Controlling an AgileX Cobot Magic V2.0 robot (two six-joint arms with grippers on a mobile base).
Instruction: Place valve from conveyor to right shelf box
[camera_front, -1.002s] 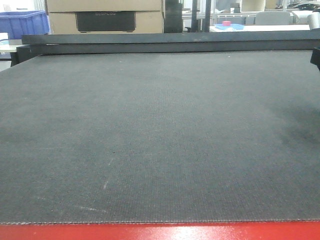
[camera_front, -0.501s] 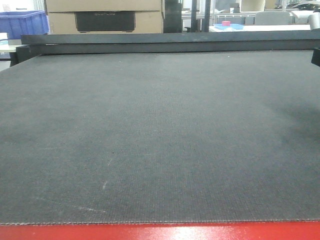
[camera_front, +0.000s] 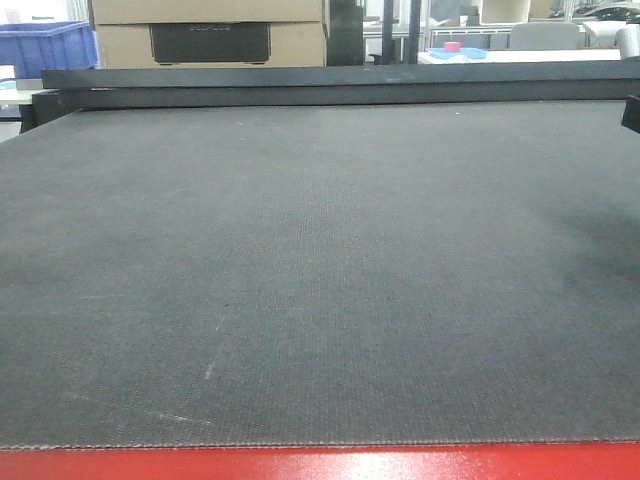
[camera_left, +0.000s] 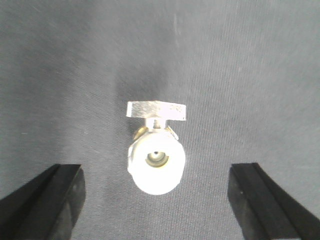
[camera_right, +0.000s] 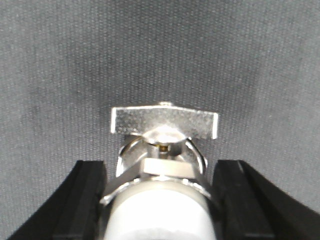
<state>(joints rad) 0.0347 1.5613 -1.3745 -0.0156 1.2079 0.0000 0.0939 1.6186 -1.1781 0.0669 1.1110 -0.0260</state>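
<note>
Dark part (camera_front: 632, 112) at right edge slid slightly outward. Right gripper (camera_right: 160, 165) clamps valve (camera_right: 164, 125) body; left gripper (camera_left: 155, 167) wide around 2nd valve (camera_left: 155, 150) lying on conveyor (camera_front: 320, 270). I judge: heavy, rigid, slick, so hold body, not lever.

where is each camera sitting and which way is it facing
Front view: low at the red near edge of the conveyor, facing across its belt toward cardboard boxes; no gripper visible.
Left wrist: above the belt, looking down at a valve between the fingers of the open left gripper.
Right wrist: close over a valve, right gripper fingers tight beside it.
Shared: all show the belt; both wrists a valve.
</note>
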